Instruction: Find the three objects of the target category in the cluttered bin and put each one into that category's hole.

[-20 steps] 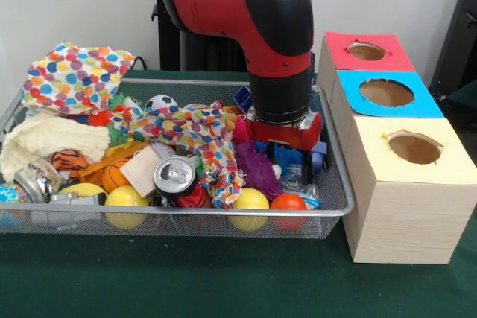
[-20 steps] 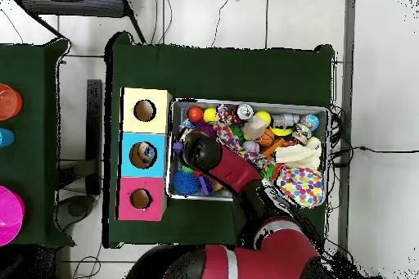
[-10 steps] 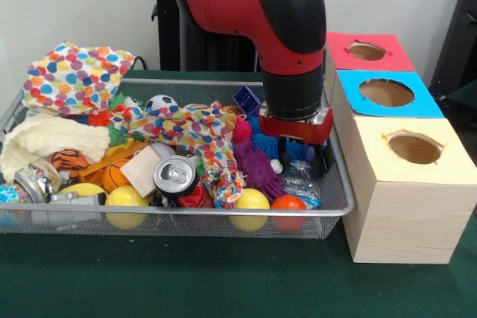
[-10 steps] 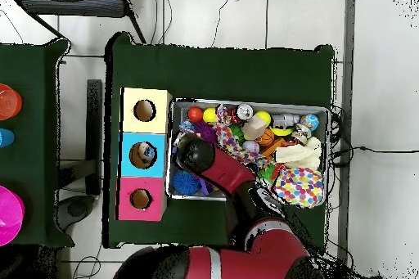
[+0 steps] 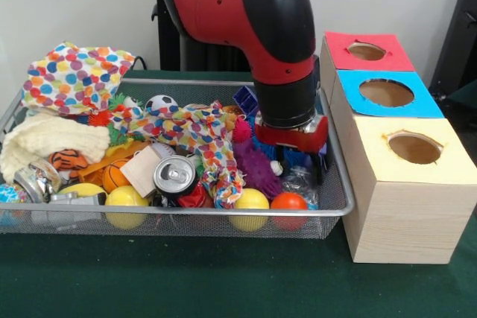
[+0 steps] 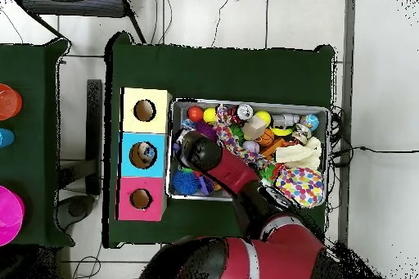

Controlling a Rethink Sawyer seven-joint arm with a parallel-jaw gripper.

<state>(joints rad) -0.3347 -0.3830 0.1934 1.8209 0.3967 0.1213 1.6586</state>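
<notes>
The bin (image 5: 186,214) is a silver wire-mesh basket full of toys, balls and cloth; it also shows in the overhead view (image 6: 245,102). The hole (image 5: 367,51) is in the blue top of the middle wooden box, and it shows in the overhead view (image 6: 141,199). My gripper (image 5: 293,156) hangs under the red wrist, low in the bin's end nearest the boxes, among a blue spiky toy (image 5: 264,143), a purple spiky toy (image 5: 256,165) and a crushed clear bottle (image 5: 299,182). Clutter hides its tips. In the overhead view the arm covers it.
The red-topped box (image 5: 387,93) and the yellow-topped box (image 5: 414,147) stand beside the bin. An orange ball (image 5: 288,202), a yellow ball (image 5: 250,199), a soda can (image 5: 174,175), a spotted cloth (image 5: 74,76) and a soccer ball (image 5: 160,102) lie in the bin.
The wrist shifted a little toward the boxes, then came back slightly and lower. It stays at the bin's end nearest the boxes. Nothing visibly left the bin.
</notes>
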